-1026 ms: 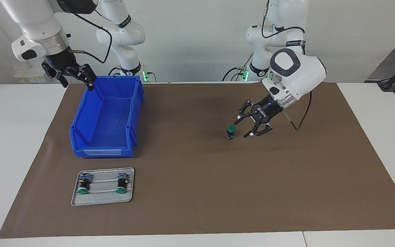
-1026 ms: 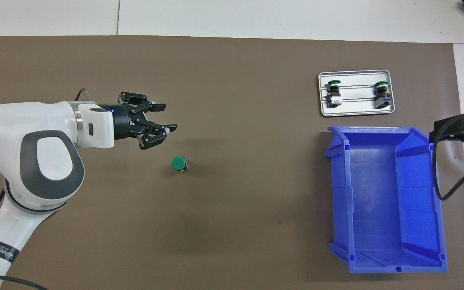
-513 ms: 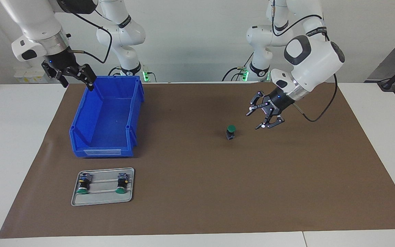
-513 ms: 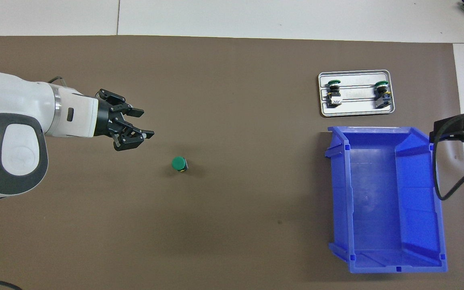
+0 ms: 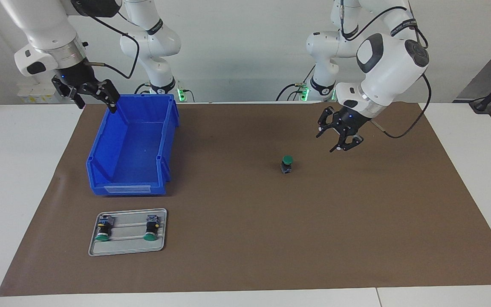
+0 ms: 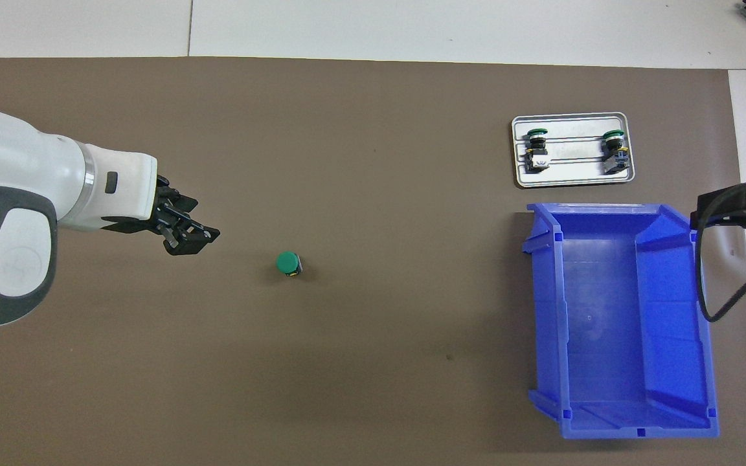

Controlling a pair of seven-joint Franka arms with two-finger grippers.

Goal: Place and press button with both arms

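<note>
My black left pincer hangs open over brown mat; the green-capped round push-button stands at my 4 o'clock, apart.

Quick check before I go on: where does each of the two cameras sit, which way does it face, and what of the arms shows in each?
Facing view: high across the table, looking at the robots; both arms show in part, the left tool raised above the mat, the right tool waiting over the blue bin.
Overhead view: above the robots' end, looking forward and steeply down; the left arm's forearm and tool show, of the right arm only the tool.
Shared: the upright button, the bin, the tray with two buttons, half a turn apart.
</note>
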